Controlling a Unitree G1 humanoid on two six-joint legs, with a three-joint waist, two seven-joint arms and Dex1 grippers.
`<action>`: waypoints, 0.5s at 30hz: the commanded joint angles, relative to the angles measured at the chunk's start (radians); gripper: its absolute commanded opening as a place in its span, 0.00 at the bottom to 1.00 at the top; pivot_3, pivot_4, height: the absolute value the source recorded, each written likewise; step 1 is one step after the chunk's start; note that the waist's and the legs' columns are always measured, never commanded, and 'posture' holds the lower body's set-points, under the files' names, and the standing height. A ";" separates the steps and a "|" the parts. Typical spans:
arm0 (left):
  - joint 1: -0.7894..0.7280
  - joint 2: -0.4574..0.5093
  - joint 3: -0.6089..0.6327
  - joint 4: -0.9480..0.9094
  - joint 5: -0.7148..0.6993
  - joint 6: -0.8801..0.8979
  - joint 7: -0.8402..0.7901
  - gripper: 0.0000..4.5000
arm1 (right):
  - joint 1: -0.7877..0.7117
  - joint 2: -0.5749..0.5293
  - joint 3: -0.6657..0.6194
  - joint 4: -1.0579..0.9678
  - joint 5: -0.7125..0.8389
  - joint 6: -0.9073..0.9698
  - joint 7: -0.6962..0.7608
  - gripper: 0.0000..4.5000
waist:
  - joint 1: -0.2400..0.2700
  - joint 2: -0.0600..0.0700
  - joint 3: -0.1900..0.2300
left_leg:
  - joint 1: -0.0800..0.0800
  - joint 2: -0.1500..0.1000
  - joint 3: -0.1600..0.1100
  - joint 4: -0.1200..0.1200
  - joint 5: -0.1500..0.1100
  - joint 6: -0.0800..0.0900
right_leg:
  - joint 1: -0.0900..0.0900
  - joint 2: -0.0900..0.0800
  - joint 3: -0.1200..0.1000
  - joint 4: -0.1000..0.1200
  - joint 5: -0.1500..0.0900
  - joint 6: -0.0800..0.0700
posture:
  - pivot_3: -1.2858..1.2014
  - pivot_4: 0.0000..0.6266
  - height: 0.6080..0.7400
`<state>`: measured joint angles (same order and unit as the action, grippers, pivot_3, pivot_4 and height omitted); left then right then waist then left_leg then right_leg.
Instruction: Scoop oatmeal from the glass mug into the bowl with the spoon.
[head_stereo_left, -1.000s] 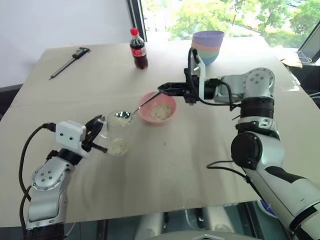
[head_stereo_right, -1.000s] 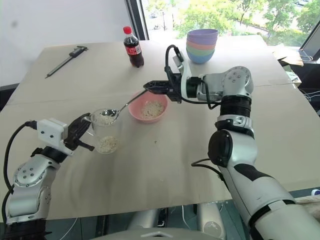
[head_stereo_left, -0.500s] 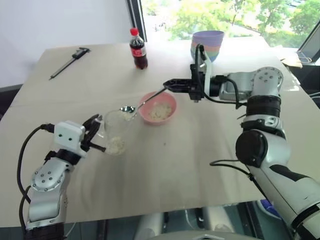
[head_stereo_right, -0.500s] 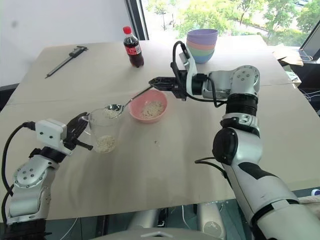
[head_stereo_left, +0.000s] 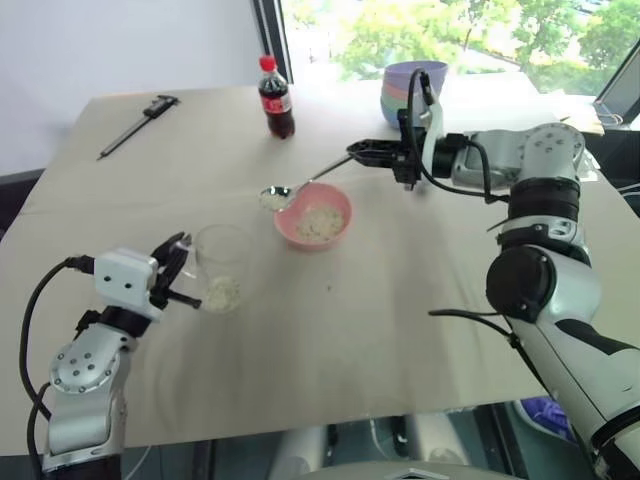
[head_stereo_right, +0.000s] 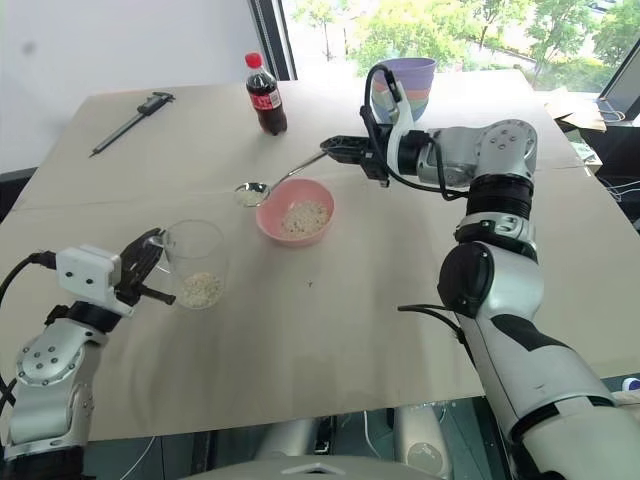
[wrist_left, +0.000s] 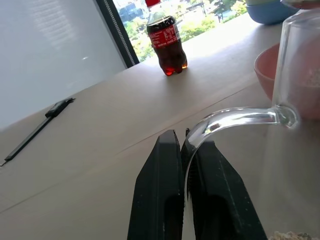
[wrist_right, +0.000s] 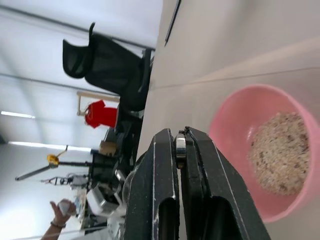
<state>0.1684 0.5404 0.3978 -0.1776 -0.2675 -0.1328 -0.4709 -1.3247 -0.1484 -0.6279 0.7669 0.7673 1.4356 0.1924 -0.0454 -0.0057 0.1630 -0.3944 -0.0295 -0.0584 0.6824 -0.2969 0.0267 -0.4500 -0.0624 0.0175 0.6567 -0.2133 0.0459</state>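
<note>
The clear glass mug stands on the table at the near left with a little heap of pale oatmeal at its bottom. My left gripper is shut on the mug's glass handle. The pink bowl sits in the middle of the table and holds oatmeal. The silver spoon carries oat flakes and hovers just left of the bowl's rim, above the table. Its handle runs up and to the right into my right gripper, which is shut on it.
A cola bottle with a red cap stands at the back. A stack of pastel bowls is at the back right, behind my right arm. A dark caliper-like tool lies at the back left.
My right gripper has lifted the loaded spoon out of the glass mug and carried it right and farther back, up to the pink bowl's left rim. The left gripper still holds the mug's handle.
</note>
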 joint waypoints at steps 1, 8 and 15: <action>0.039 -0.002 0.031 -0.024 0.017 0.009 0.017 0.01 | -0.023 -0.015 0.030 0.004 -0.005 -0.061 0.047 0.00 | 0.000 0.000 0.000 | 0.000 0.000 0.000 0.000 0.000 0.000 | 0.000 0.000 0.000 0.000 0.000 0.000 | 0.52 0.24 1.00; 0.077 -0.014 0.051 -0.053 0.011 0.024 0.043 0.01 | 0.010 -0.048 0.228 -0.048 -0.092 -0.202 0.216 0.00 | 0.000 0.000 0.000 | 0.000 0.000 0.000 0.000 0.000 0.000 | 0.000 0.000 0.000 0.000 0.000 0.000 | 0.52 0.24 1.00; 0.075 -0.023 0.087 -0.061 -0.011 0.042 0.070 0.01 | 0.053 -0.081 0.406 -0.148 -0.167 -0.335 0.379 0.00 | 0.000 0.000 0.000 | 0.000 0.000 0.000 0.000 0.000 0.000 | 0.000 0.000 0.000 0.000 0.000 0.000 | 0.52 0.24 1.00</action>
<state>0.2345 0.5184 0.4364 -0.2289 -0.2787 -0.1041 -0.4189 -1.2698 -0.2121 -0.2652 0.7009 0.6132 1.1582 0.5039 -0.0451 -0.0055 0.1631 -0.3944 -0.0294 -0.0587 0.6822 -0.2970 0.0268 -0.4500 -0.0623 0.0171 0.6563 -0.2133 0.0459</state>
